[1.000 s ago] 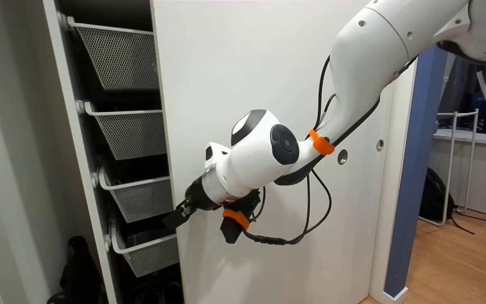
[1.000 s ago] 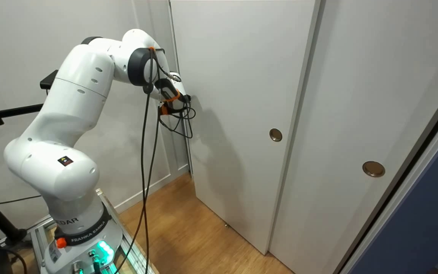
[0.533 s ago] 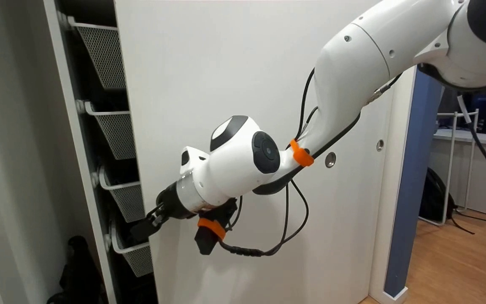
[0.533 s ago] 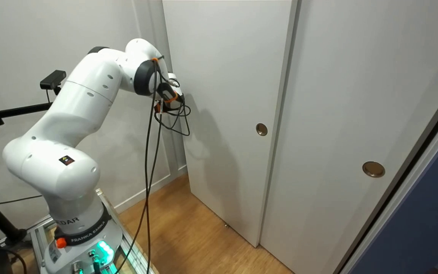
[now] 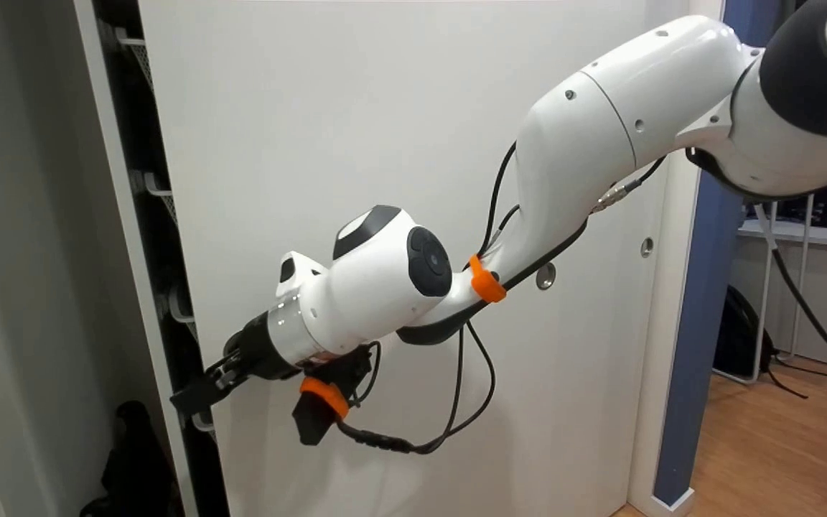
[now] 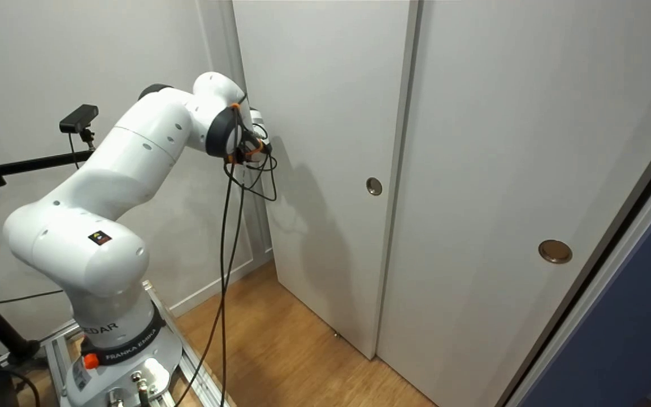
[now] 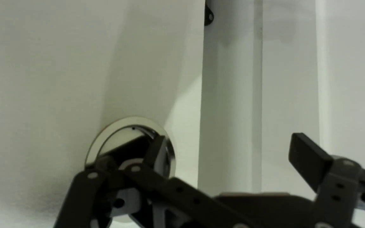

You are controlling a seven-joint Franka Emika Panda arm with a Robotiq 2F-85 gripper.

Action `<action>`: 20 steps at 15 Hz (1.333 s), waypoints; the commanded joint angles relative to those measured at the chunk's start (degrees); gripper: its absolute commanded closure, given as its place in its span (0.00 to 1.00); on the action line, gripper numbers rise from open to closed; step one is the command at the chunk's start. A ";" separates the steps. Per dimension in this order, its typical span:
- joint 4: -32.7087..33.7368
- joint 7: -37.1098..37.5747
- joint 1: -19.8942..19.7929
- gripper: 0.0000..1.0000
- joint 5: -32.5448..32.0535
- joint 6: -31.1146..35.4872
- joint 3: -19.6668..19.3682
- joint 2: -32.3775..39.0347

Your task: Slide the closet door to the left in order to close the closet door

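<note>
The closet door (image 5: 277, 143) is a tall flat white panel, also seen in an exterior view (image 6: 325, 113) and the wrist view (image 7: 59, 79). Its silver finger pull near the trailing edge shows in both exterior views (image 5: 545, 276) (image 6: 374, 186). A dark strip of closet opening remains beyond its leading edge. My gripper (image 5: 202, 391) is at that leading edge. In the wrist view the gripper (image 7: 230, 142) is open, with nothing between its fingers. Its left finger overlaps the recess of a round pull (image 7: 130, 121), close to the right inner rim. The other finger is over the pale wall side.
A second white panel (image 6: 500, 141) with a round pull (image 6: 555, 251) stands beside the door. White mesh basket drawers (image 5: 159, 188) show as slivers in the opening. A white frame post (image 5: 119, 187) borders it. A black object (image 5: 133, 459) stands at lower left.
The door and arm have moved left together. The closet opening has narrowed and the baskets are mostly covered. The light on the robot base has turned from green to white.
</note>
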 commanded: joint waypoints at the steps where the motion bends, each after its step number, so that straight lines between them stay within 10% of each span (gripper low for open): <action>1: 4.02 -3.24 2.09 0.00 8.41 6.46 -0.69 3.26; 4: 5.04 -4.21 1.88 0.00 13.56 9.78 -0.07 4.06; 12: -20.59 -14.55 9.35 0.00 38.21 11.75 -17.13 -6.76; 20: -44.19 -18.29 7.97 0.00 41.99 12.22 -24.88 -14.48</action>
